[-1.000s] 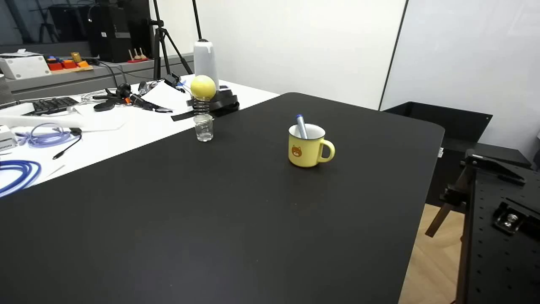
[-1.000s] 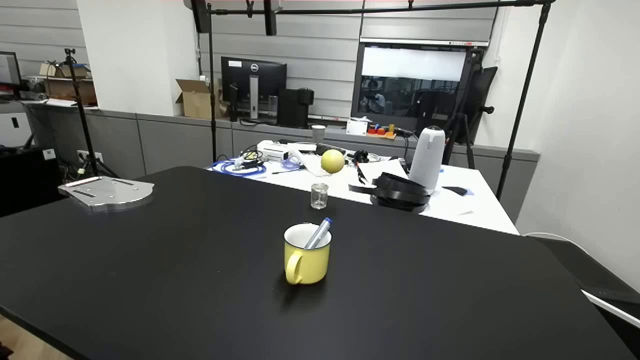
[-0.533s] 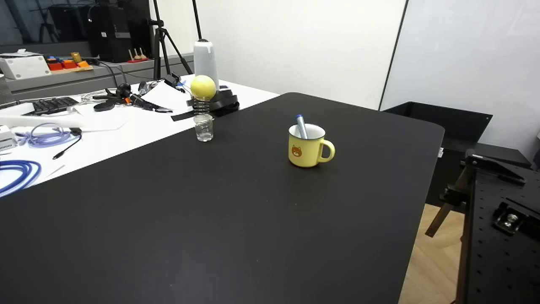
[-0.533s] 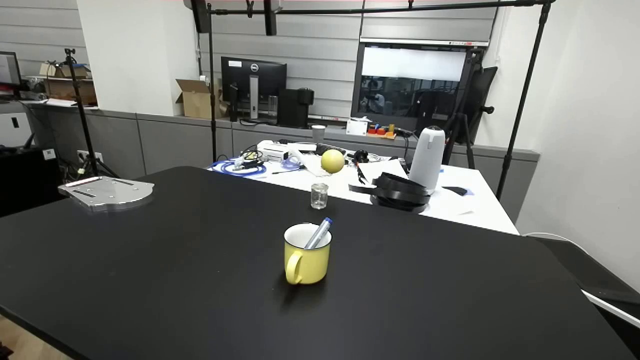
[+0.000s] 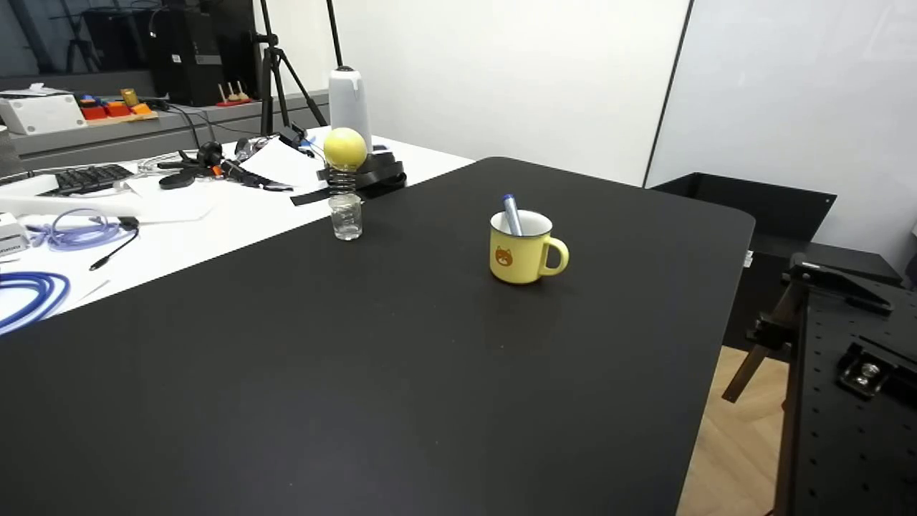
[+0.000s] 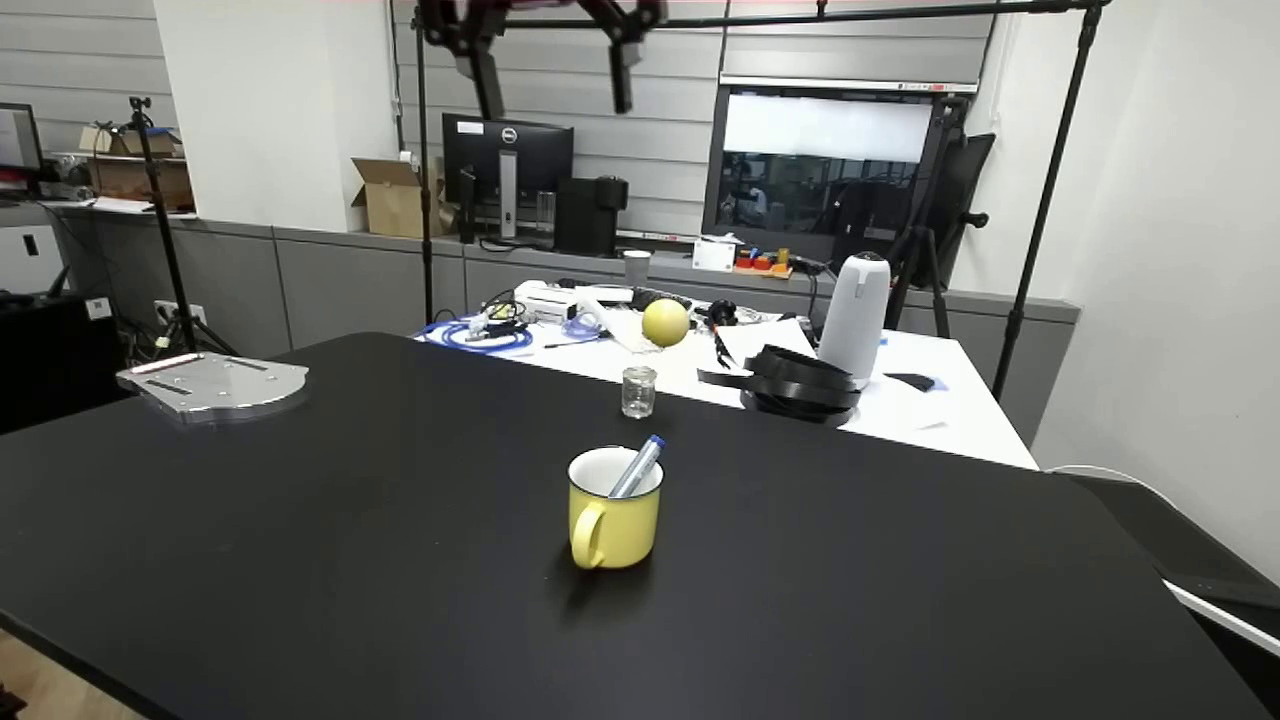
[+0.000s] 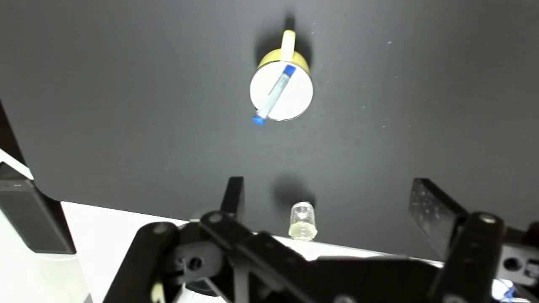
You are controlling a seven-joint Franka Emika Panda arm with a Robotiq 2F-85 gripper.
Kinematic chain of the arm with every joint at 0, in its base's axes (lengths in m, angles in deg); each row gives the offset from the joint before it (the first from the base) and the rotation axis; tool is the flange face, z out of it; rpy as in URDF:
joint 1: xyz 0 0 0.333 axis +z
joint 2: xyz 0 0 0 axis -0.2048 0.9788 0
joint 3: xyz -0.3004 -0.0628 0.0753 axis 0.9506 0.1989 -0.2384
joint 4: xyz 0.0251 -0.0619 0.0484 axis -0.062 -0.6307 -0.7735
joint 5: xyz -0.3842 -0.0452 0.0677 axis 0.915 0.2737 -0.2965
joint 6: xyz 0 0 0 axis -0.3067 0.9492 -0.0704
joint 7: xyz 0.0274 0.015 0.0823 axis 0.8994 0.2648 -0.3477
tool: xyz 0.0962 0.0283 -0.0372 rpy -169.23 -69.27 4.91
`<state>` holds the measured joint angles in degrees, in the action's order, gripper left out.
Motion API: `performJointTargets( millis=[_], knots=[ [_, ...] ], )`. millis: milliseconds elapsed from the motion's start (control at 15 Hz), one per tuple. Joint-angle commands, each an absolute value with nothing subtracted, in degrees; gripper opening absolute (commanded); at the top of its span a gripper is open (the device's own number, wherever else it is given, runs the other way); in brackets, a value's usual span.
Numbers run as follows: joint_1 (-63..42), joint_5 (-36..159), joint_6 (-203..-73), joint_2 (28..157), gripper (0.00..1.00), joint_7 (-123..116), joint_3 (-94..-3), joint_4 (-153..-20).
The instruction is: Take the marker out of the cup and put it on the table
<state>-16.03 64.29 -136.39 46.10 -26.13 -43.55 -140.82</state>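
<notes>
The yellow cup (image 5: 517, 261) stands upright on the black table (image 5: 344, 387); it also shows in an exterior view (image 6: 625, 530) and the wrist view (image 7: 300, 90). The blue-ended marker (image 5: 512, 217) leans in the cup with its upper end above the rim, as an exterior view (image 6: 638, 467) shows too. In the wrist view the marker (image 7: 274, 95) lies slantwise across the mouth. My gripper (image 6: 556, 112) is high above the table, blurred, with fingers apart and nothing between them. The wrist view shows the open gripper (image 7: 328, 180) too, with the cup beyond its fingertips. The marker's lower end is hidden in exterior views.
A small clear glass jar (image 6: 638, 392) stands near the table's edge; the wrist view shows the jar (image 7: 302, 221) below, between the finger lines. A cluttered white table (image 6: 915, 415) adjoins, with a yellow ball (image 6: 665, 322). A clear plate (image 6: 225, 385) lies at the table's far left edge.
In an exterior view my gripper has come lower and to the right; before, only its fingers showed at the top edge. The cup and marker have not moved.
</notes>
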Motion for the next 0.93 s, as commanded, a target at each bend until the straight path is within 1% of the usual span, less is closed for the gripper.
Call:
performJointTargets(
  millis=[0, 133, 200, 333, 533, 867],
  knots=[
    [-20.6, 69.4, -147.0, 55.6, 1.0, -21.4, -44.0, -139.3],
    [-22.7, 71.9, -148.6, 60.0, 1.0, -18.8, -44.7, -138.1],
    [-20.8, 69.5, -147.5, 55.4, 1.0, -22.7, -43.4, -140.6],
    [-21.8, 70.7, -149.3, 59.1, 1.0, -21.5, -43.6, -140.0],
    [-22.0, 71.2, -149.4, 60.4, 1.0, -20.4, -44.1, -139.3],
    [-20.8, 68.7, -153.1, 69.4, 1.0, -17.7, -44.4, -138.5]
  ],
)
